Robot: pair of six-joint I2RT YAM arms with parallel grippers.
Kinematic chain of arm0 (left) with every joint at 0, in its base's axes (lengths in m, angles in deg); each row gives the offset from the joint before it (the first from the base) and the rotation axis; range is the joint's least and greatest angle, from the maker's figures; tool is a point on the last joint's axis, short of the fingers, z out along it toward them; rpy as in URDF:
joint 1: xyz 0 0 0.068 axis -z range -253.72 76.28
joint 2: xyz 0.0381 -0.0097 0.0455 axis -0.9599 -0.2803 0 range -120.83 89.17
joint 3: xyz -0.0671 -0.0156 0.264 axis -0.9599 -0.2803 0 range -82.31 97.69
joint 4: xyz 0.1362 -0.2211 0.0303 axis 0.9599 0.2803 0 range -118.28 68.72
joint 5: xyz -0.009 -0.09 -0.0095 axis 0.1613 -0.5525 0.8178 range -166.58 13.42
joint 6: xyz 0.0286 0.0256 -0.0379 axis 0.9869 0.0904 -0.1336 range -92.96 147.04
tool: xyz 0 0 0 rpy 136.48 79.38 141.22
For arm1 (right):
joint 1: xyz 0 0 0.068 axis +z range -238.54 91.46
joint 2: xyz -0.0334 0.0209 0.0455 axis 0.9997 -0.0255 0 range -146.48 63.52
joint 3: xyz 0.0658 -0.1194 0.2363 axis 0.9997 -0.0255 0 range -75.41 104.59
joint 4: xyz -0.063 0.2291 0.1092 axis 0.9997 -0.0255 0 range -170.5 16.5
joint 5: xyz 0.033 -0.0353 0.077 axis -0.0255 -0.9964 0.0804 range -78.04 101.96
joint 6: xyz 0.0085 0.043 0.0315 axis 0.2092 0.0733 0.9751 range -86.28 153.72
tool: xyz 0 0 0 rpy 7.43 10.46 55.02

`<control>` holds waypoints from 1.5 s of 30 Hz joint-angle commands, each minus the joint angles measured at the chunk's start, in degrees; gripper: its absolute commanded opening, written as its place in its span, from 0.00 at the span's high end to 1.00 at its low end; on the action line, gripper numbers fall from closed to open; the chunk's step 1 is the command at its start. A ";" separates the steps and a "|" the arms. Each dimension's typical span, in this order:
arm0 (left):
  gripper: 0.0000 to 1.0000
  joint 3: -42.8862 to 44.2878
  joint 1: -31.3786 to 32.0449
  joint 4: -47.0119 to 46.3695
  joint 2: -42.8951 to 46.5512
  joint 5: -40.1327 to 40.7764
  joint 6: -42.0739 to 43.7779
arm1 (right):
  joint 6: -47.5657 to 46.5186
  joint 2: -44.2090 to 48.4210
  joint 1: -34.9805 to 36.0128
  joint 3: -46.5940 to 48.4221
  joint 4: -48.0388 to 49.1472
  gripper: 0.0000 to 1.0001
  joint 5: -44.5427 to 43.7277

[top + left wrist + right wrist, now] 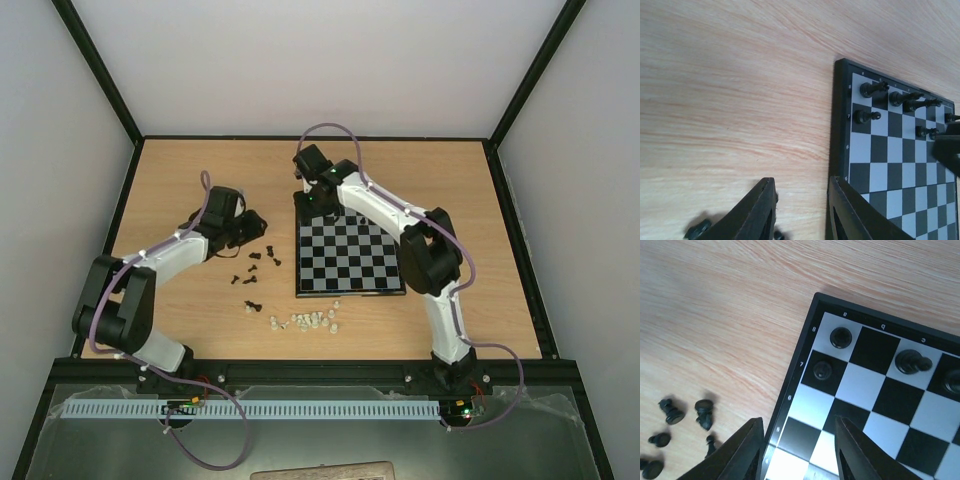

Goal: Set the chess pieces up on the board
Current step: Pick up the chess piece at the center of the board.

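Note:
The board (350, 262) lies mid-table. Several black chess pieces stand on its far-left squares, seen in the right wrist view (841, 337) and the left wrist view (871, 89). More black pieces (255, 265) lie loose on the table left of the board, also in the right wrist view (704, 412). My left gripper (258, 224) is open and empty just left of the board's rim (840, 125); its own view shows the gripper (800, 200) above bare wood. My right gripper (325, 207) is open and empty above the board's far-left corner, straddling the rim (795, 375) in its own view (800, 440).
Several whitish translucent chessmen (305, 320) lie scattered on the table near the board's near-left corner. A black frame edges the wooden table (180, 180), with white walls behind and to the sides.

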 commanded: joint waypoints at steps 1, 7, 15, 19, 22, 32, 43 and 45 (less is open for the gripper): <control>0.67 -3.07 -0.70 4.88 4.71 3.62 2.34 | -0.35 5.30 0.37 -3.91 0.12 0.60 1.81; 0.61 -7.93 -1.07 7.44 7.85 4.89 2.78 | -0.15 9.43 0.36 -9.63 2.38 0.60 4.95; 0.59 -12.11 -1.39 9.01 12.79 5.04 1.34 | -0.16 11.58 1.73 -13.76 4.12 0.60 9.53; 0.58 -13.80 -1.34 11.46 17.09 5.93 0.80 | -0.49 10.84 4.97 -13.69 4.06 0.60 10.32; 0.58 -14.37 -1.34 14.22 18.53 6.82 -0.14 | -0.38 9.82 6.41 -13.51 4.03 0.60 10.40; 0.59 -18.70 -1.33 17.80 22.62 11.77 -2.38 | -0.25 10.54 6.88 -15.67 5.57 0.60 10.86; 0.60 -17.66 -1.20 14.95 15.69 12.74 -0.28 | -0.36 11.69 6.90 -17.67 6.49 0.60 11.15; 0.60 -16.81 -1.03 15.17 14.34 12.87 0.45 | -0.44 11.79 6.92 -17.89 6.67 0.60 11.20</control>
